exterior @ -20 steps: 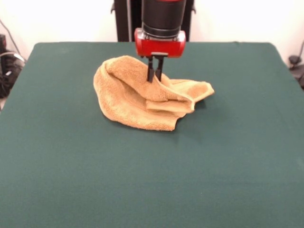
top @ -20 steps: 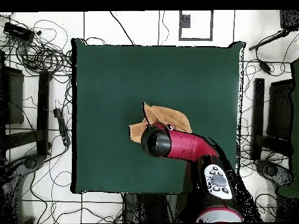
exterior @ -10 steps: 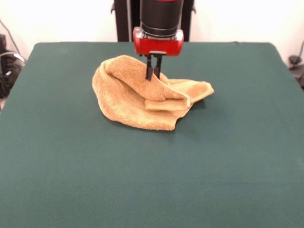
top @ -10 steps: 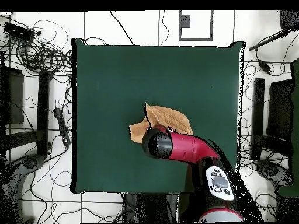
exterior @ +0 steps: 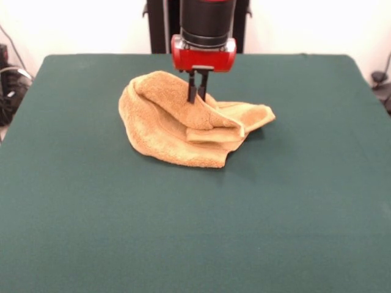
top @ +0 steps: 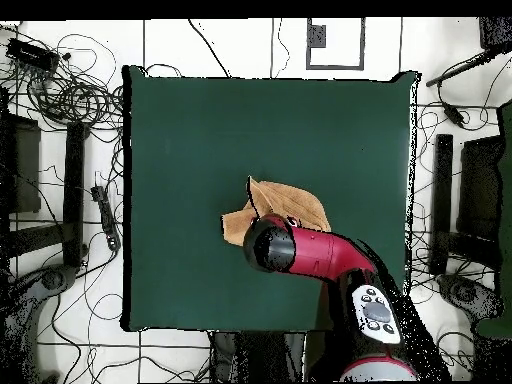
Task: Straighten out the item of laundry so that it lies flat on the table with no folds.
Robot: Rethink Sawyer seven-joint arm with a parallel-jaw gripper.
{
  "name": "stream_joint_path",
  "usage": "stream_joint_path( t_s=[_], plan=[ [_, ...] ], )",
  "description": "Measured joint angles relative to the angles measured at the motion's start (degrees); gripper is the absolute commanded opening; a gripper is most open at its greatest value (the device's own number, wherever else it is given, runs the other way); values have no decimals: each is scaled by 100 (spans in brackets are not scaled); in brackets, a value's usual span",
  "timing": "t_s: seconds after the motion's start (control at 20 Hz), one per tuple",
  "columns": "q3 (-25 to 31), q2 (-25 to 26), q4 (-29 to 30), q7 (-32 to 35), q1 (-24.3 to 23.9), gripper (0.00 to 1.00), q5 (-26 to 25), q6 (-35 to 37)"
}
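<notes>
The item of laundry (exterior: pixel 174 125), a golden-orange terry towel, lies crumpled and folded over itself on the far half of the dark green table (exterior: pixel 195 232). A ridge of it is lifted at its middle. My gripper (exterior: pixel 197 97) comes straight down from the red wrist, and its two black fingers are shut on that raised fold. From above, the arm (top: pixel 300 250) covers part of the towel (top: pixel 295 202); most of it shows, and the gripper itself is hidden.
Cables and stands (top: pixel 60 90) lie on the floor around the table. The dark pedestal (exterior: pixel 165 24) rises behind the table's far edge.
Over the last second the gripper shifted a little left with the fold in it. The last half second shows no movement.
</notes>
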Motion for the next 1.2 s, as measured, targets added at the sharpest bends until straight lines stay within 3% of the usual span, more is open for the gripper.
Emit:
stream_joint_path(
  t_s=[0.35,1.2],
  plan=[
    [0,-1,9,0,-68,0,-82,0],
    [-17,-166,644,0,-737,0,-995,-698]
  ],
)
